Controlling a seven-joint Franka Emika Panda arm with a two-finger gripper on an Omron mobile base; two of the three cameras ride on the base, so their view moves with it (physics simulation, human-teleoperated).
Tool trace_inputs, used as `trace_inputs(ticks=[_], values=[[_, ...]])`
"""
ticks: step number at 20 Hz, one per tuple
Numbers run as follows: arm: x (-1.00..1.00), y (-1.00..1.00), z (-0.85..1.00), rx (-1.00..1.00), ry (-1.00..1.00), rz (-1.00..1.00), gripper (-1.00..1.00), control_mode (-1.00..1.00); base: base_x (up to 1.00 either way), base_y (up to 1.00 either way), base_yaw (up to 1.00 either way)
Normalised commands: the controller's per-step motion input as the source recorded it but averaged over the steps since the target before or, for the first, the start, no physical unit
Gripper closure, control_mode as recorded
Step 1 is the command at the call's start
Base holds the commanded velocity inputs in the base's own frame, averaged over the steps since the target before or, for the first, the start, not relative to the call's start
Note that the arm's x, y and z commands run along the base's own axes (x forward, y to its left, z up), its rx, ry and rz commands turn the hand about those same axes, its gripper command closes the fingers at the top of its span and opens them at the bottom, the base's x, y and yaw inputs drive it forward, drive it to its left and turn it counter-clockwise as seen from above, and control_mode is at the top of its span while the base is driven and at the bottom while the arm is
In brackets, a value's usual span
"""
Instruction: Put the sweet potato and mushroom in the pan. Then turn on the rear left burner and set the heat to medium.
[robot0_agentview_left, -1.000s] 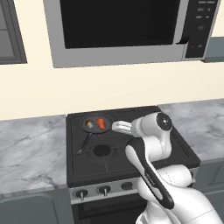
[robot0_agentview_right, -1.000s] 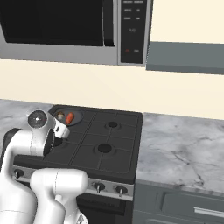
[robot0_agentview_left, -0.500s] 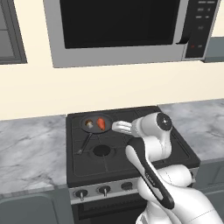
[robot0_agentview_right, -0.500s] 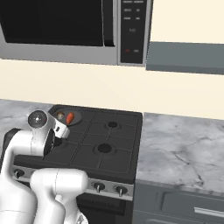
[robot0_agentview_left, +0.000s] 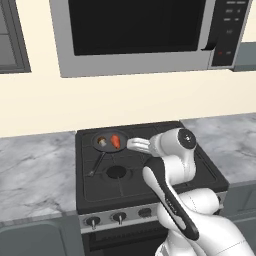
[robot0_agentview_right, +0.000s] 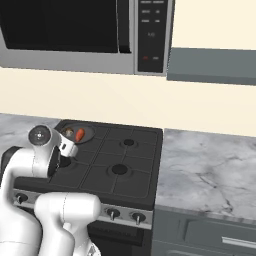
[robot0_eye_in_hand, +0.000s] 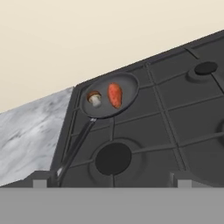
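Claw (robot0_agentview_left: 131, 144) spread wide, holding nothing, above the stove (robot0_agentview_left: 200, 165) just right of the pan (robot0_agentview_left: 102, 135). Pan on the far left burner, handle (robot0_eye_in_hand: 75, 146) pointing near. Sweet potato (robot0_eye_in_hand: 115, 95) and mushroom (robot0_eye_in_hand: 94, 97) inside it, side by side, mushroom on the left.

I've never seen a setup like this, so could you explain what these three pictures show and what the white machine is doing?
It is a white robot arm in a rendered kitchen. Two pictures come from cameras behind it, left and right; the third looks along its hand. Its open two-finger gripper holds nothing. On the black stove, the round dark grey frying pan sits on the rear left burner, holding the small orange-red sweet potato and the tiny brown-capped mushroom. The stove's knobs line its front.
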Motion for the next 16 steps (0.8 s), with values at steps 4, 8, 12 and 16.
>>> trace_inputs(ticks=[4, 8, 12, 16], values=[[-0.26, 0.06, -0.11, -0.02, -0.13, -0.04, -1.00, -1.00, 0.00, 0.00, 0.00], [-0.12, 0.00, -0.02, -0.03, -0.20, -0.05, -1.00, -1.00, 0.00, 0.00, 0.00], [-0.08, 0.01, -0.19, -0.04, -0.21, -0.08, -1.00, -1.00, 0.00, 0.00, 0.00], [-0.29, 0.13, -0.79, 0.00, -0.24, -0.06, -1.00, -1.00, 0.00, 0.00, 0.00]])
